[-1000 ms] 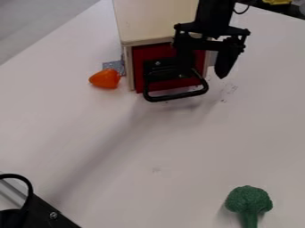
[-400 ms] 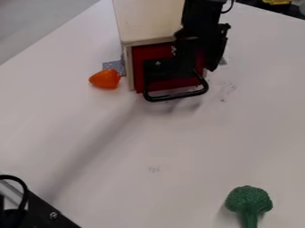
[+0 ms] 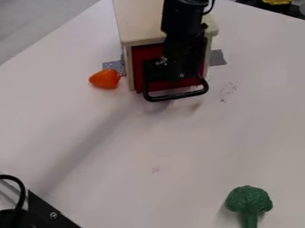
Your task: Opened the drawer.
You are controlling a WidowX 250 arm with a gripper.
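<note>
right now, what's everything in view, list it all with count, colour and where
cabinet: 1, cream, top centre
drawer front: 1, red, in the cabinet's front
handle: 1, black, on the drawer front
orange toy: 1, orange, left of the cabinet
tape pieces: 2, grey, one each side of the cabinet
toy broccoli: 1, green, lower right
table: 1, whitish, under these things
floor: 1, grey, upper left
yellow item: 1, yellow, top right edge
fixture with cable: 1, black, lower left corner
arm: 1, black, from the top edge
gripper: 1, black, at the drawer front
</note>
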